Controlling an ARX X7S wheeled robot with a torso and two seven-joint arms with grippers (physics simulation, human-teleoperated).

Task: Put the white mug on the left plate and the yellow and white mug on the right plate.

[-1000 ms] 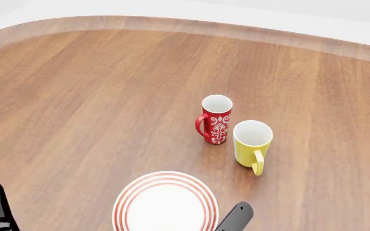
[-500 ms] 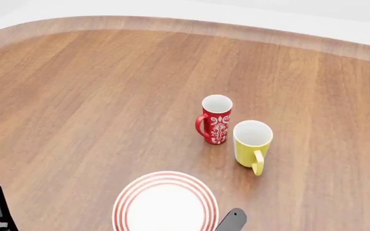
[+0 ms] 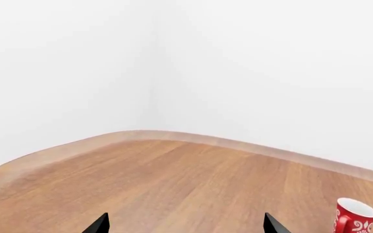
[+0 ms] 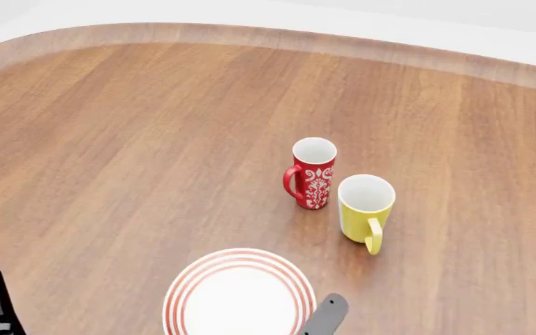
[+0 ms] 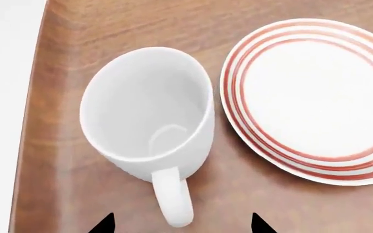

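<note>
The white mug (image 5: 147,114) stands upright close to the table's edge, its handle (image 5: 173,199) pointing at my right gripper (image 5: 181,224). That gripper is open, and the handle's end lies between its two tips without touching them. A red-ringed plate (image 5: 316,97) lies right beside the mug; I cannot tell whether it is the left plate or the right plate. In the head view the yellow and white mug (image 4: 366,206) stands upright beyond a ringed plate (image 4: 240,293). The white mug is out of the head view. My left gripper (image 3: 185,225) is open over bare wood.
A red mug with a white floral pattern (image 4: 313,171) stands just left of the yellow mug and also shows as the red mug (image 3: 353,216) in the left wrist view. The table's curved far edge (image 4: 268,33) runs across the back. A dark link of my right arm (image 4: 324,314) sits beside the plate.
The right arm's dark link has slid left in the head view. The left fingertip has sunk slightly. Mugs and plate have not moved.
</note>
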